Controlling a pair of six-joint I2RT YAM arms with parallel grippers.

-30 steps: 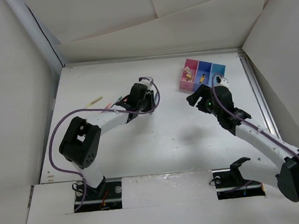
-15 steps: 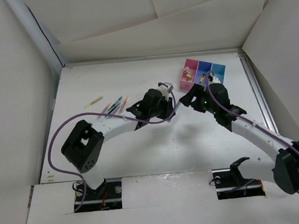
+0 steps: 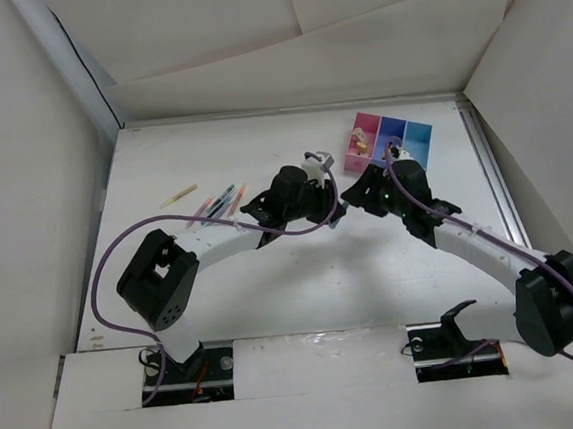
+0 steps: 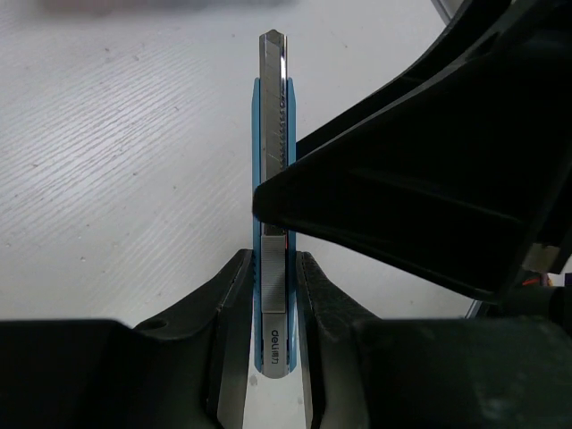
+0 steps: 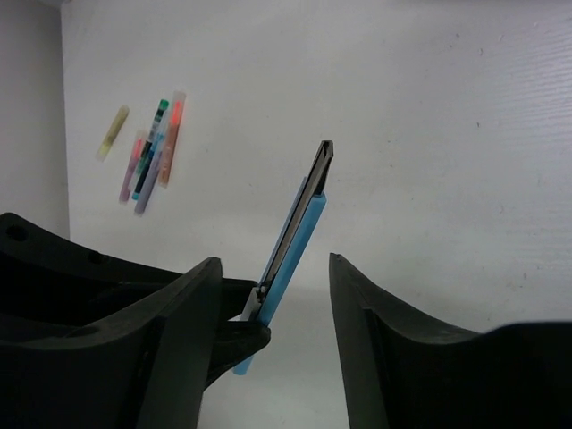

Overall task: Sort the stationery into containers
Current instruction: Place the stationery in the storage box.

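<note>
Left gripper [image 4: 273,268] is pinched on the blue cutter [image 4: 273,170] at its tail end. In the left wrist view the blade end points to 12 o'clock, with the table [image 4: 107,161] behind it.

Right gripper [image 5: 275,281] is spread wide, with its fingers [image 5: 375,313] on either side of the cutter's shaft. As far as we can tell, neither touches it. In the right wrist view the long axis runs from 7 to 1 o'clock, so the cutter sits skewed in the gap.

We judge this a handover: the right gripper needs only to close across the shaft. The right arm is also nearer the containers [image 3: 389,142], which lie at 1 o'clock from the meeting point in the top view.

Top view: both grippers meet mid-table, and we cannot pick out the cutter between them. Left wrist view: one right finger [image 4: 420,206] looms at 3 o'clock and the other shows behind the cutter. The right wrist view also shows both. Loose pens [image 3: 215,203] lie at 9 o'clock from the left gripper, unsorted.
</note>
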